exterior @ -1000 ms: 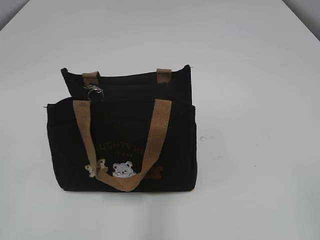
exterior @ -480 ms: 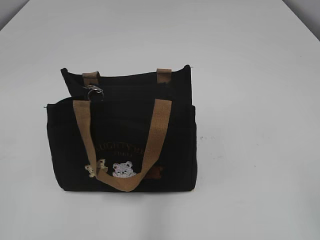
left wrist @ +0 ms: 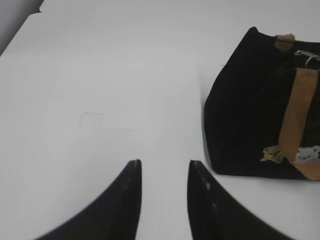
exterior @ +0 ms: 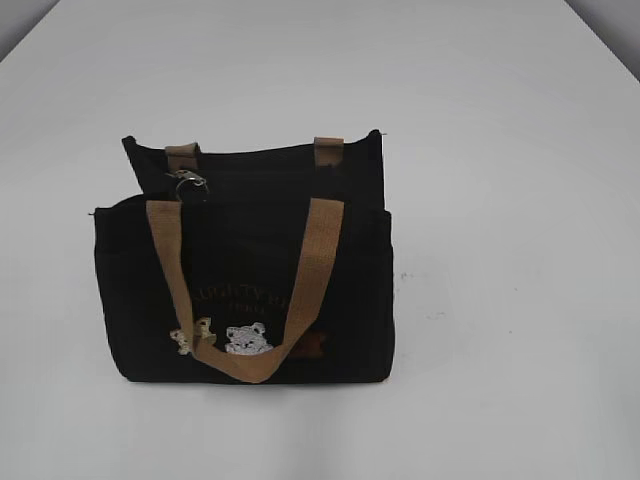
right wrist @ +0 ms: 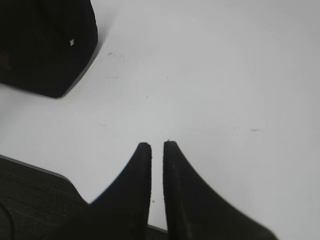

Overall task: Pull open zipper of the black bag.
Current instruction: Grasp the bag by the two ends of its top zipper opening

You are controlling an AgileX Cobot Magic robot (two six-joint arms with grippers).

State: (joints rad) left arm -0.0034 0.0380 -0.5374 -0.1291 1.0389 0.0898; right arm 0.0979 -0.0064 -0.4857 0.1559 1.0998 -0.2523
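On the white table (exterior: 500, 120) the black bag (exterior: 245, 265) is standing upright a little left of the middle, its front facing the exterior camera. A tan handle (exterior: 250, 290) is drooping down over the front panel, hanging across the tan lettering and reaching past the small embroidered bears (exterior: 235, 340) near the bottom edge. The zipper (exterior: 270, 165) is running as a thin dark line along the top, between the two short tan strap ends at the back, and its silvery ring pull (exterior: 187, 183) is sitting at the left end, just beside the left strap end. Neither arm is showing in the exterior view. In the left wrist view the left gripper (left wrist: 164, 167) is hovering over bare table with its two dark fingers clearly apart and nothing between them; the bag is lying off to its right, near but not touching, with the ring glinting at the frame's edge. In the right wrist view the right gripper (right wrist: 156, 147) is hanging over bare table too, its fingers drawn almost together with only a narrow slit of white showing between the tips, and gripping nothing. A corner of the bag is sitting at the upper left of that view, well apart from the fingertips
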